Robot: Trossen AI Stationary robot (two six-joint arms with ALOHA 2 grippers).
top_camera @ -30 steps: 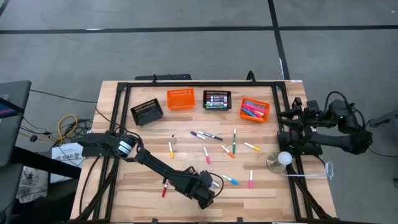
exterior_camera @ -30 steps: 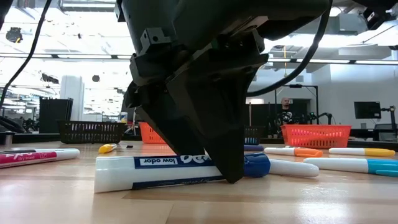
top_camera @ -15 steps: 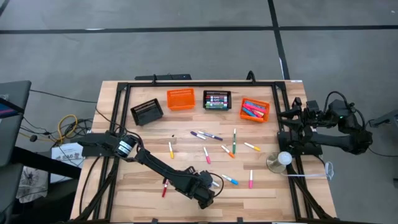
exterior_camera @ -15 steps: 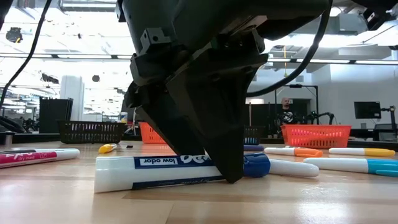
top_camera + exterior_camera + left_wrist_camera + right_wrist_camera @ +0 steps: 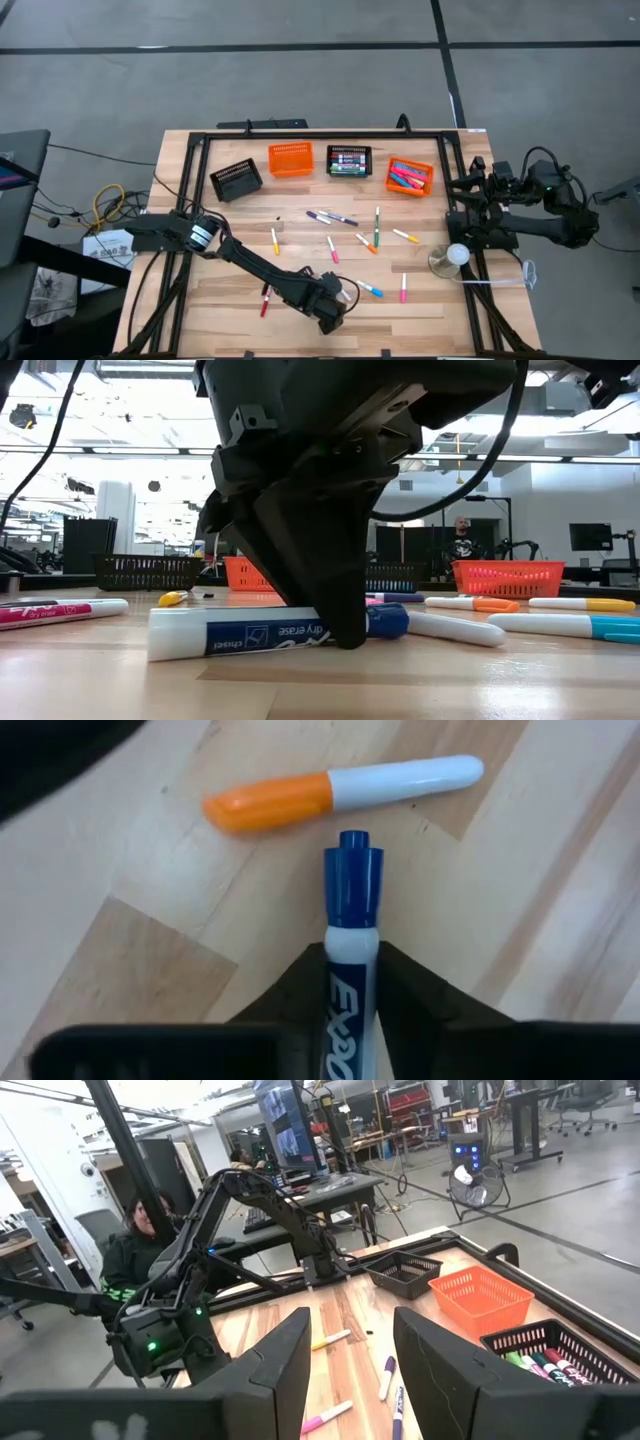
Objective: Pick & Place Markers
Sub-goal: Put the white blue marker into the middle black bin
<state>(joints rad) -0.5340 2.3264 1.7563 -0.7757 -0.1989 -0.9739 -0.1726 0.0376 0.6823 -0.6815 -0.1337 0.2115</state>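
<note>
Blue-capped marker pinned between the left gripper jaws near the table's front edge; we should lift straight, clearing the orange-capped marker just beside.

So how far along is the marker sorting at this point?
Partly done. Some markers already sit in the black basket and the orange basket at the table's far side. In hand: the left pincer is shut on the blue-capped marker near the front edge, not yet lifted. Left: about ten loose markers on the table, while two other baskets look empty. The right pincer waits open at the right edge.
</note>
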